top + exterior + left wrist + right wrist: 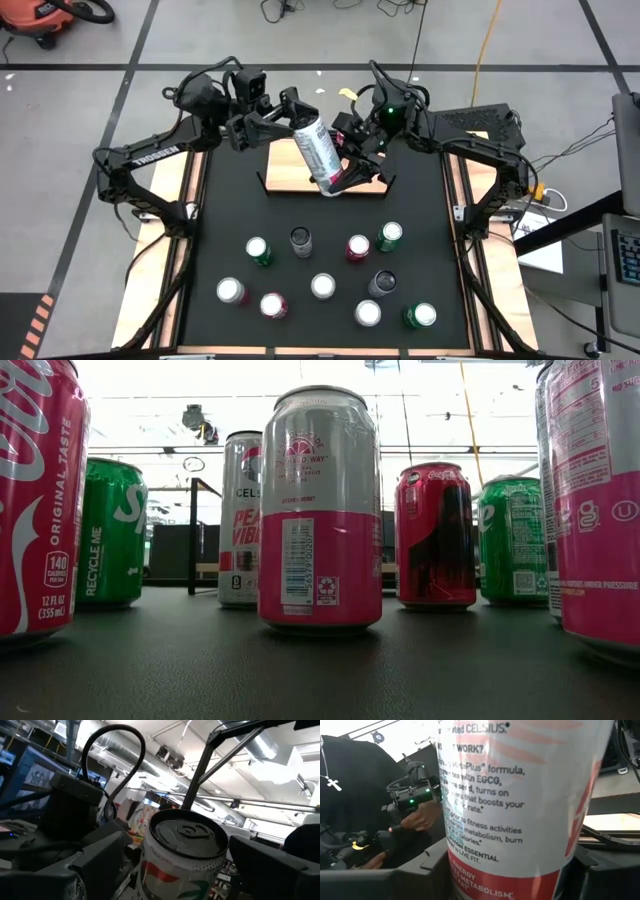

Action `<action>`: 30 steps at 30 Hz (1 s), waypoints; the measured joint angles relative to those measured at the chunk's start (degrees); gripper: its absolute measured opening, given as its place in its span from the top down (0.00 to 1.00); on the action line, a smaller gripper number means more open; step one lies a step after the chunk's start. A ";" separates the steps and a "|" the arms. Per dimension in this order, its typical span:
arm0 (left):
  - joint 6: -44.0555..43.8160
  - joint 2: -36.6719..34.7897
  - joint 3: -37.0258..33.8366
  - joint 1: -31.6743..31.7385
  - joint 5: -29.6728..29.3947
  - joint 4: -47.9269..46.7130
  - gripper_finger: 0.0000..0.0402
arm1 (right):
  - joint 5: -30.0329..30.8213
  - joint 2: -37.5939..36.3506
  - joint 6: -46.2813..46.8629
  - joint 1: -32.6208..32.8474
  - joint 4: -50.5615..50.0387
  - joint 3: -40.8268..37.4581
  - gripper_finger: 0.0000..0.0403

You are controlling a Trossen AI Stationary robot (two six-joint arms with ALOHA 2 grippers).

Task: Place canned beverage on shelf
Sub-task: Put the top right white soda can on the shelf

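We see a tall white can held tilted in the air above the shelf, which lies near the far edge of the counter. Its lower end hangs over the shelf's right half while its top leans toward the left arm. The right claw pinches the can near its lower end; in the right wrist view the printed side of the can fills the space between the dark fingers. The left claw sits at the can's upper end with its fingers spread on either side; in the left wrist view the can's lid stands between the two fingers, and we cannot tell whether they touch it. Ten more cans stand upright on the near half of the counter, among them a green can and a pink-and-silver can. A person's hand shows beyond the counter in the right wrist view.
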 joint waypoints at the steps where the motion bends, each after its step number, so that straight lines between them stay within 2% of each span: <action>1: 1.03 0.00 0.00 -0.38 -0.03 -0.16 0.09 | -0.01 0.00 -0.04 0.00 -0.04 0.00 0.45; 11: 3.37 0.02 0.00 -1.36 -1.72 -0.71 0.09 | 1.39 0.00 0.63 0.20 0.20 0.00 0.45; 15: 4.92 0.02 0.00 -1.35 -2.00 -2.37 0.09 | 1.32 0.00 3.77 0.20 0.07 0.00 0.44; 24: 5.72 0.06 0.58 -1.35 4.02 -4.10 0.09 | 0.77 -0.05 12.41 -0.07 0.27 0.00 0.44; 30: 6.58 -0.72 1.62 -0.64 3.58 -10.20 0.09 | 1.04 -0.07 12.54 -0.15 0.01 0.00 0.44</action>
